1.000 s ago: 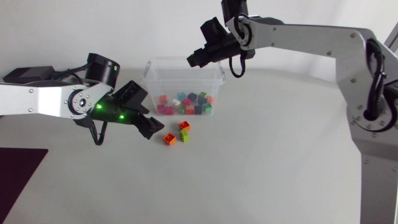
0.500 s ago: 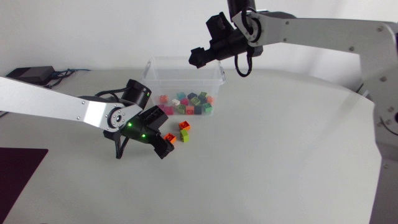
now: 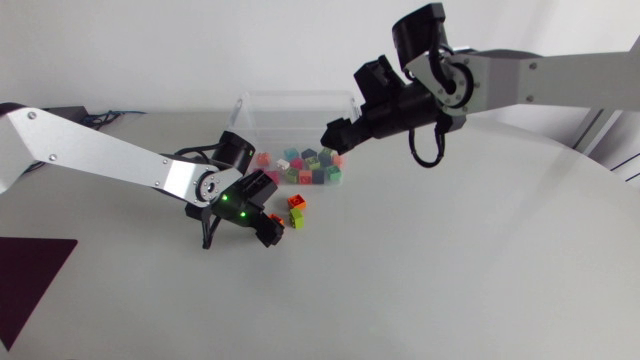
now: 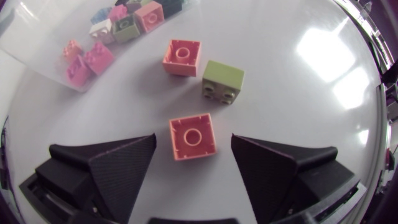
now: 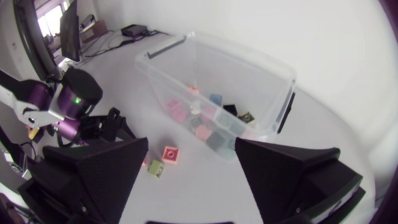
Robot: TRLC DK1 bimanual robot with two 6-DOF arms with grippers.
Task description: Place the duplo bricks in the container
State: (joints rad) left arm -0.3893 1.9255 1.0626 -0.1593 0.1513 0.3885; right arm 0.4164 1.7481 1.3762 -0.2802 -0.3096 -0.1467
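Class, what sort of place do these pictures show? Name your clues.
Probably a robotics lab bench: a left arm and right arm over a white table, with duplo bricks beside a clear container.

No readable text, label, number or sign is showing on the duplo bricks [image 4: 193,136], on the container [image 5: 236,81], or anywhere beside the container on the table [image 3: 450,260].

Robotics lab: left arm [image 3: 100,155], right arm [image 3: 540,80], white table [image 3: 450,260].
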